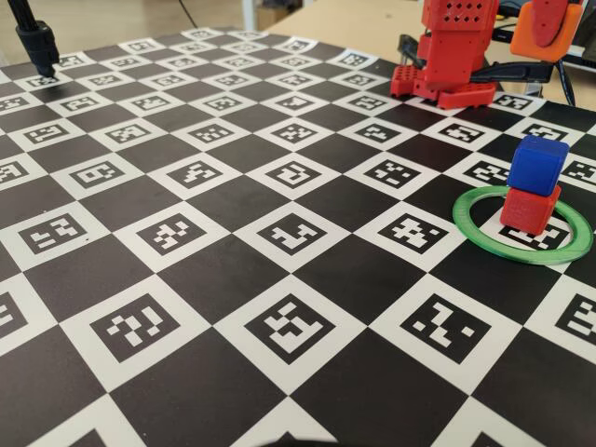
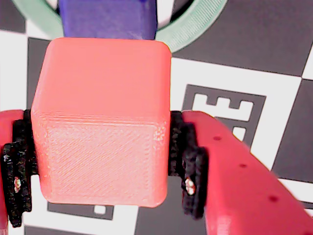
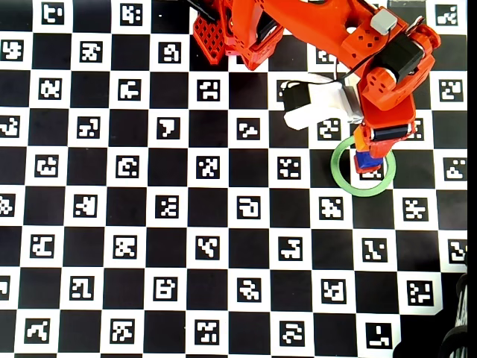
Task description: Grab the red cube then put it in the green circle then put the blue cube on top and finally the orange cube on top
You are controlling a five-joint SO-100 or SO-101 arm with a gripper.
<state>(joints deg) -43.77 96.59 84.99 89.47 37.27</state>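
Note:
In the fixed view the red cube (image 1: 531, 210) stands inside the green circle (image 1: 484, 234), with the blue cube (image 1: 537, 165) stacked on it, slightly turned. My gripper (image 2: 102, 166) is shut on the orange cube (image 2: 102, 122), black pads pressing both its sides. The orange cube (image 1: 548, 33) hangs high above the stack in the gripper (image 1: 549, 20) at the frame's top right. Below it in the wrist view are the blue cube (image 2: 107, 17) and arcs of the green circle (image 2: 195, 29). From overhead the orange cube (image 3: 361, 139) overlaps the blue cube (image 3: 365, 159) in the green circle (image 3: 343, 177). The red cube is partly hidden there.
The table is a black-and-white checkerboard of printed markers (image 1: 289, 233). The arm's red base (image 1: 447, 56) stands at the back right. A black pole (image 1: 37, 42) rises at the back left. A white camera block (image 3: 320, 104) sits on the arm. Black cables (image 3: 455, 343) lie at the overhead view's lower right.

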